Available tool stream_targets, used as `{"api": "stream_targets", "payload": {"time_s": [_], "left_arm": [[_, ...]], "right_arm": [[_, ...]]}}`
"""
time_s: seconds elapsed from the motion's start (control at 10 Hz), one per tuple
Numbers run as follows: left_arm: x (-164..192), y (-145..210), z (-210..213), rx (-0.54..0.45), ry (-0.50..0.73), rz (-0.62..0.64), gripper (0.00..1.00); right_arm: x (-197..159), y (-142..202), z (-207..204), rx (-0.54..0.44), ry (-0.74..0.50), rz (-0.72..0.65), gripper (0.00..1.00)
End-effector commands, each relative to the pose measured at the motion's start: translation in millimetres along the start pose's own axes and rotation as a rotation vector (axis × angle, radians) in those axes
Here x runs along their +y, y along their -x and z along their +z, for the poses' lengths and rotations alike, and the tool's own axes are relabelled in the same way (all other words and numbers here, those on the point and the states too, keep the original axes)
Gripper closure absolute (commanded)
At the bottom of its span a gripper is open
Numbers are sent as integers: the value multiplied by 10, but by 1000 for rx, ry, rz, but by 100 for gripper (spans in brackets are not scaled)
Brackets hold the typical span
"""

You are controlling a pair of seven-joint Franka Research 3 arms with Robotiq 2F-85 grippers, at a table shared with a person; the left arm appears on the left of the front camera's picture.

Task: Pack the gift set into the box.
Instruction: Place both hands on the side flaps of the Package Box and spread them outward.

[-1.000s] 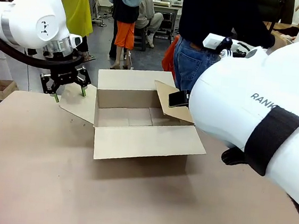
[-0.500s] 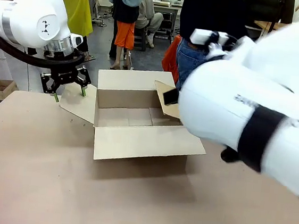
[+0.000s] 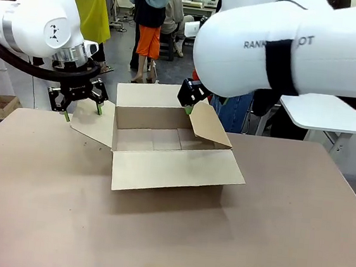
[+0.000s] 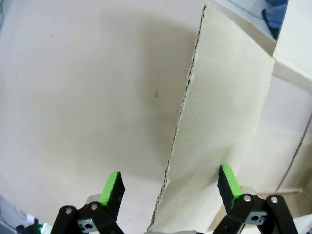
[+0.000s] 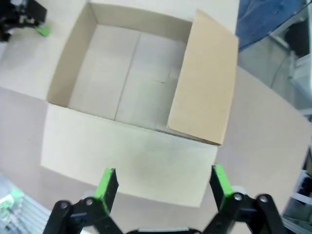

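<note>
Box prep: R flap needs folding out before anything goes in.

Near→far: box [image 3: 164, 140] sits mid-table [image 3: 41, 221], near flap [image 3: 174, 168] flat toward me, inside just bare cardboard. R flap [image 3: 209, 125] leans in over the opening. R gripper [image 5: 163, 181] is above the box, jaws apart, holding nothing. L gripper [image 3: 83, 112] hovers w/ jaws apart over the L flap [image 4: 219, 122] edge. IMO: R nudges its flap outward slowly, L pins its flap so the box can't slide.

A workshop: people [image 3: 151, 16] among worktables [image 3: 199, 8] behind.
</note>
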State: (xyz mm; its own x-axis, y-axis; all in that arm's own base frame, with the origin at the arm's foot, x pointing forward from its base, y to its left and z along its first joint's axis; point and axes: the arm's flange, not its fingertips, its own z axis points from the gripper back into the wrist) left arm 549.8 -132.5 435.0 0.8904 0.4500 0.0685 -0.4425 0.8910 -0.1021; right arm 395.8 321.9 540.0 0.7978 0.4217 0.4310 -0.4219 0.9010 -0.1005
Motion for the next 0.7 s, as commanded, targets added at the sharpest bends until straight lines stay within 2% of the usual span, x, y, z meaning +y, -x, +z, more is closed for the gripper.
{"api": "stream_targets", "payload": {"time_s": [0.0, 0.1, 0.2, 0.3, 0.4, 0.6], "left_arm": [[2, 8, 28, -6, -13, 10, 0], [2, 8, 28, -6, -13, 10, 0], [2, 8, 28, -6, -13, 10, 0], [2, 8, 28, -6, -13, 10, 0], [2, 8, 28, -6, -13, 10, 0], [2, 8, 28, -6, -13, 10, 0]], "right_arm": [[-53, 100, 139, -58, -39, -4, 0], [0, 0, 0, 0, 0, 0, 0], [83, -263, -185, 58, 34, -4, 0], [214, -591, -357, 75, 61, 34, 0], [292, -907, -532, 146, 153, 10, 0], [316, -1205, -876, 217, 145, -53, 0]]}}
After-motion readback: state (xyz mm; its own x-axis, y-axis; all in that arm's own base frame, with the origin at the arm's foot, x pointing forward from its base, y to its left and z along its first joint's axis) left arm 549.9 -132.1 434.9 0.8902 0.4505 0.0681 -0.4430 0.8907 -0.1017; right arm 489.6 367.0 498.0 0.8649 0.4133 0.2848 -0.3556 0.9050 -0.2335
